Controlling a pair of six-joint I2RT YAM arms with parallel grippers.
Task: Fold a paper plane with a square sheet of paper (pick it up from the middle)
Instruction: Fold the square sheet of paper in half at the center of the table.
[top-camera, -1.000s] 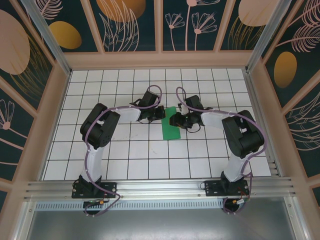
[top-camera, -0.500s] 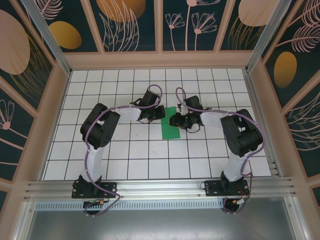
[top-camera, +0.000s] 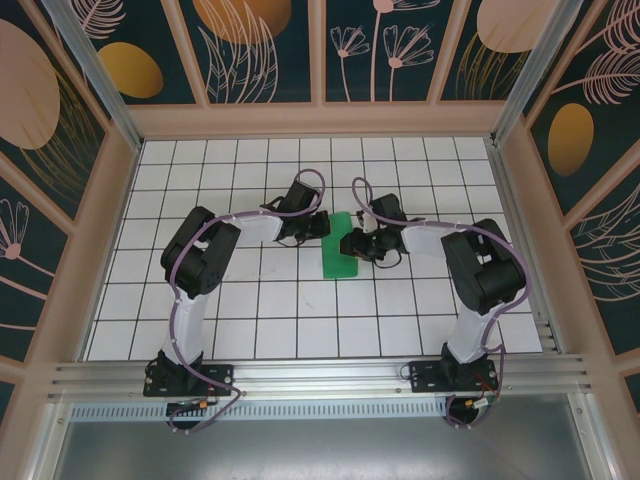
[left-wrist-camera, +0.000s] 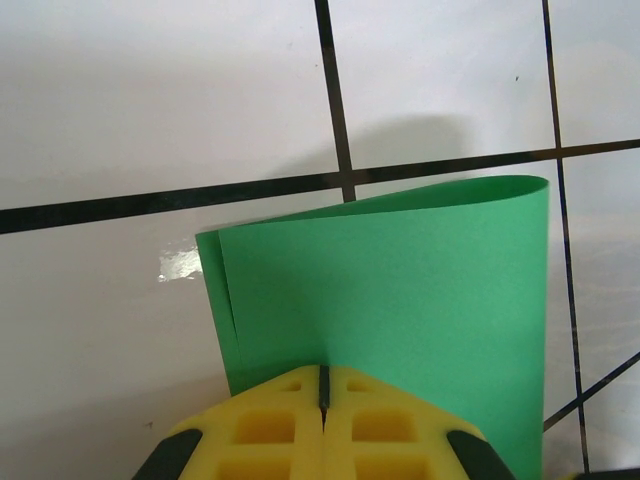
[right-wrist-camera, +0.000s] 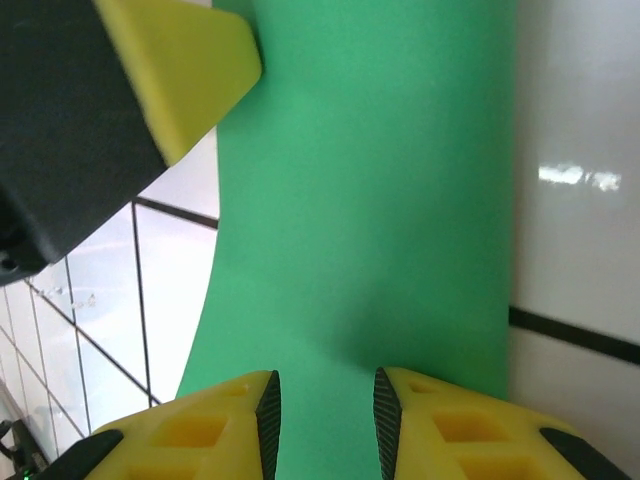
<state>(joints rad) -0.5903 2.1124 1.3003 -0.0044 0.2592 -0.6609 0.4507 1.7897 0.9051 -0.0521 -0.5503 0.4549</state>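
Shifting slightly leftward, square sheet of paper (top-camera: 338, 265) bows.

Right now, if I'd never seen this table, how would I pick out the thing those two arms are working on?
Look at the white grid-tiled table, then at its middle. Between the left fingers and the right fingers is the green sheet of paper, doubled over on itself. Nothing else on the white tiles is bright green.

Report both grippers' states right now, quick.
Left gripper: closed, pressing down on the folded-over square sheet of paper.
Right gripper: open, with a clear gap between its fingers over the paper's edge.
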